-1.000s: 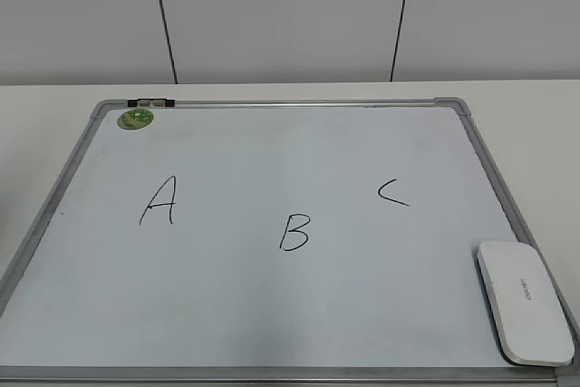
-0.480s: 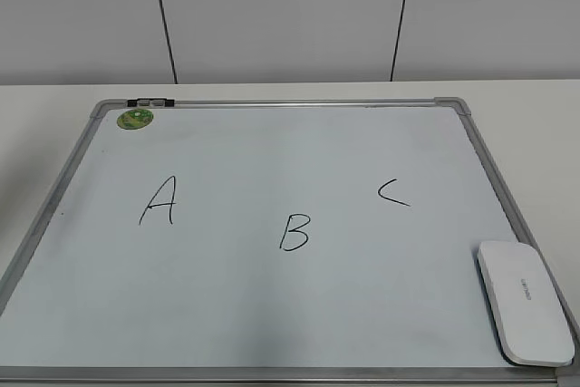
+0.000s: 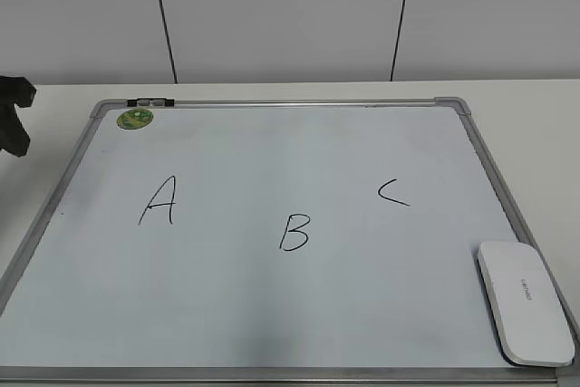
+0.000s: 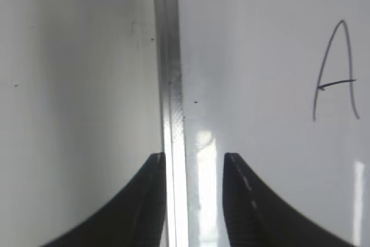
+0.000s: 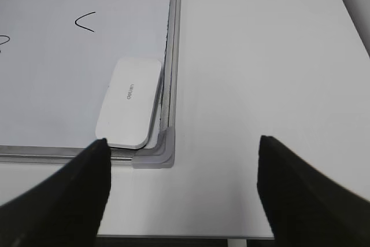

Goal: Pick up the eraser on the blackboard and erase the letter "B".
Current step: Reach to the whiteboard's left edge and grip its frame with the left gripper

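The smooth rounded eraser [image 3: 526, 302] lies on the metal-framed blackboard [image 3: 272, 314] (near corner); left gripper [image 4: 193, 163] slightly parted, right gripper [image 5: 182, 148] wide, both empty.

The blackboard [image 3: 272, 314] bears black hand-drawn "A" [image 3: 159, 200] at left, the letter "B" [image 3: 294, 232] mid-board, "C" [image 3: 393, 191] at right; the eraser [image 3: 525, 301] carries small grey lettering, unreadable.

table [image 3: 526, 115]: white, plain, I see it bare past the frame on every side | blackboard [image 3: 272, 314]: lies flat directly on my table, silver-grey frame, grey corner cap [image 5: 157, 153] near the table's front edge | table [image 5: 260, 85]: wide white stretch to my right of the frame
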`<control>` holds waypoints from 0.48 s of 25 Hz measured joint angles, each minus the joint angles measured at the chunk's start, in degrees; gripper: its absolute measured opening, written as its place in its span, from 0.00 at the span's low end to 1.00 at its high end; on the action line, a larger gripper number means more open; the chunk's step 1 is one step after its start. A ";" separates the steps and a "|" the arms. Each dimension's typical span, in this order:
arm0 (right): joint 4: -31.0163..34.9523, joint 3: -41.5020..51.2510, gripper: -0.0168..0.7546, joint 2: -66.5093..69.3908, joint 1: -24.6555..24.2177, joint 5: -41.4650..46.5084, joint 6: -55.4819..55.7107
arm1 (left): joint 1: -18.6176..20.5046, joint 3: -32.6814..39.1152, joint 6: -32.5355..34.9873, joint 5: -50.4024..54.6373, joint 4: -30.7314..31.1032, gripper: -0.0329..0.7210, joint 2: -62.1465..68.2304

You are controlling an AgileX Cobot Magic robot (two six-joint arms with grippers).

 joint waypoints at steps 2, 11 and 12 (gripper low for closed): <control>0.00 0.00 0.78 0.00 0.00 0.00 0.00 | 0.00 -1.51 -1.59 1.61 3.01 0.37 1.69; 0.00 0.00 0.78 0.00 0.00 0.00 0.00 | 0.00 -4.55 -3.33 2.47 7.21 0.37 8.31; 0.00 0.00 0.78 0.00 0.00 0.00 0.00 | 0.00 -4.65 -3.33 2.35 7.21 0.37 8.93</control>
